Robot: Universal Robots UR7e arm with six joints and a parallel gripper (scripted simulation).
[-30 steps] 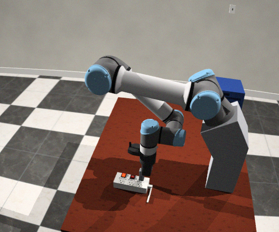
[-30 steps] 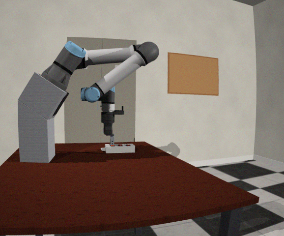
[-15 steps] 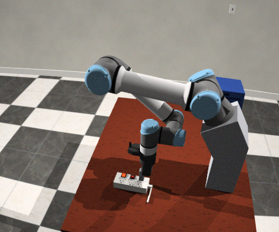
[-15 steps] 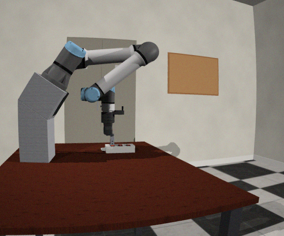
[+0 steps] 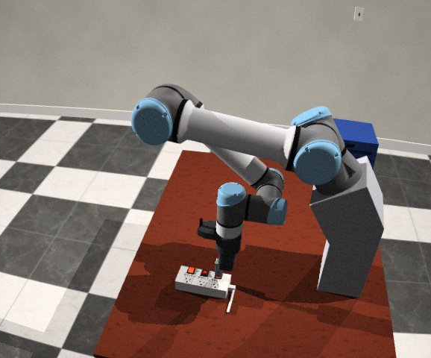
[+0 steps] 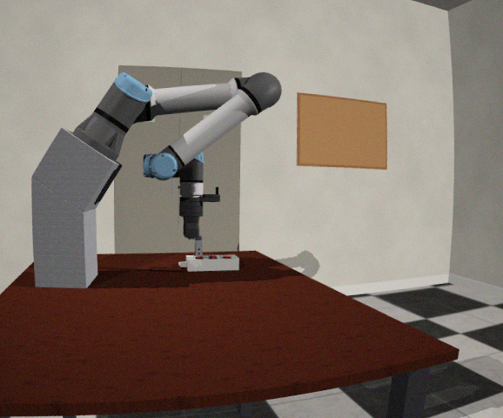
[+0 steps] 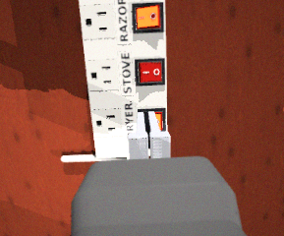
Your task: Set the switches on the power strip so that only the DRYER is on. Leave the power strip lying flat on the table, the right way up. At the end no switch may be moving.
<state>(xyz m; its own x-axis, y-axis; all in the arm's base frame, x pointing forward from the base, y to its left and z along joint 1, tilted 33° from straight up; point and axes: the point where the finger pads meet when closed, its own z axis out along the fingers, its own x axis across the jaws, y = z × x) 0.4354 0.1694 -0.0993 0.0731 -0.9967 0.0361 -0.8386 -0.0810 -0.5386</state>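
A white power strip (image 5: 202, 286) (image 6: 213, 264) (image 7: 107, 74) lies flat and face up on the red-brown table (image 5: 285, 308) (image 6: 197, 337). It has three rocker switches. The RAZOR switch (image 7: 147, 17) (image 5: 191, 270) glows bright orange. The STOVE switch (image 7: 150, 72) (image 5: 205, 272) is dark red. The DRYER switch (image 7: 160, 119) is mostly hidden by my fingers; its visible edge is orange. My gripper (image 5: 217, 274) (image 6: 198, 254) (image 7: 145, 123) is shut and empty, pointing straight down. Its fingertips are on the DRYER switch at the cord end of the strip.
A short white cord stub (image 5: 230, 300) (image 7: 78, 158) sticks out of the strip's end. The grey robot pedestal (image 5: 347, 239) (image 6: 63, 225) stands on the table beside the strip. A blue box (image 5: 356, 136) sits behind it. The table's edge is about a strip's length beyond the strip's RAZOR end.
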